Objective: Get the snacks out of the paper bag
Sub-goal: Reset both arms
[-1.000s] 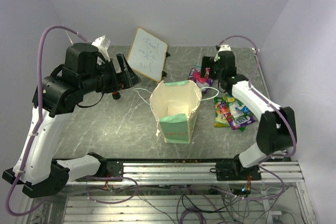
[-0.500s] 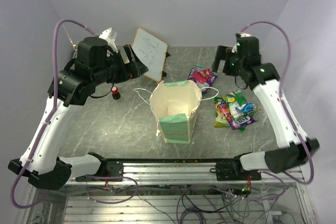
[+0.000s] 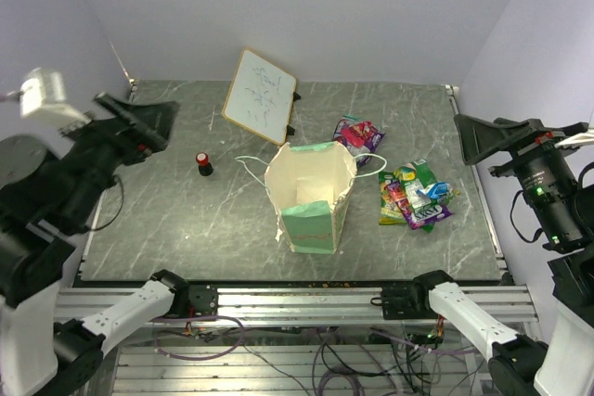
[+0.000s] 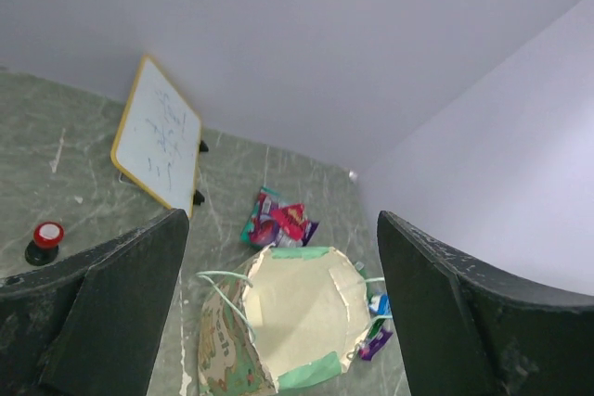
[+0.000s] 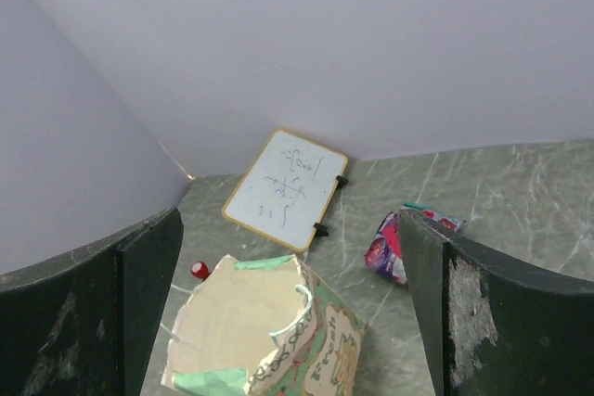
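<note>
The paper bag (image 3: 311,194) stands open-mouthed mid-table; no packet shows inside it in the left wrist view (image 4: 297,317). Snacks lie on the table: a pink-purple packet (image 3: 358,133) behind the bag and a multicoloured pile (image 3: 416,196) to its right. My left gripper (image 3: 150,121) is raised high at the left, open and holding nothing. My right gripper (image 3: 475,142) is raised high at the right, likewise open. Both wrist cameras look down on the bag (image 5: 251,331) from well above, between wide-apart fingers (image 4: 121,312) (image 5: 483,312).
A wood-framed whiteboard (image 3: 260,96) leans at the back, left of the pink packet. A small red-and-black cylinder (image 3: 202,163) stands left of the bag. The bag's string handles (image 3: 249,166) stick out from its rim. Walls close in the back and both sides.
Both arms have lifted away from the table and swung outward and up toward the camera. The right gripper left the pink packet lying behind the bag. Bag and packets have not moved.
</note>
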Robot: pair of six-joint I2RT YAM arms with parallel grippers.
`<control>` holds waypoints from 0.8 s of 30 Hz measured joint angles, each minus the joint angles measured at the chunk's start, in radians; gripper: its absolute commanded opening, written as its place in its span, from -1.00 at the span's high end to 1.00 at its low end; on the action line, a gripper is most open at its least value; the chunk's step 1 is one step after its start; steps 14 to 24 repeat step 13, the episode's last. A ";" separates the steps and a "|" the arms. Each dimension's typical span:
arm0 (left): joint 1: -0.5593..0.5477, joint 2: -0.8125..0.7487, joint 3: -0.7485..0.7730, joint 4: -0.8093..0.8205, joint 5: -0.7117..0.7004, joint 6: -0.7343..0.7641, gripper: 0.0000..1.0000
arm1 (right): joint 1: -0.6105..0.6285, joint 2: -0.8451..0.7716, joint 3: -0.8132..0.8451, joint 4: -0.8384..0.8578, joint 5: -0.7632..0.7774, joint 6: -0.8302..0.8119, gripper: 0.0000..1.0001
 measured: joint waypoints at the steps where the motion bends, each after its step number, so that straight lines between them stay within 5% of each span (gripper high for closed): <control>1: 0.000 -0.023 0.000 0.000 -0.012 0.000 -0.87 | 0.000 0.005 -0.002 0.000 0.010 0.012 -1.00; 24: 0.000 -0.032 0.023 -0.028 -0.082 -0.001 -0.87 | 0.000 0.063 -0.015 -0.045 0.074 0.063 -1.00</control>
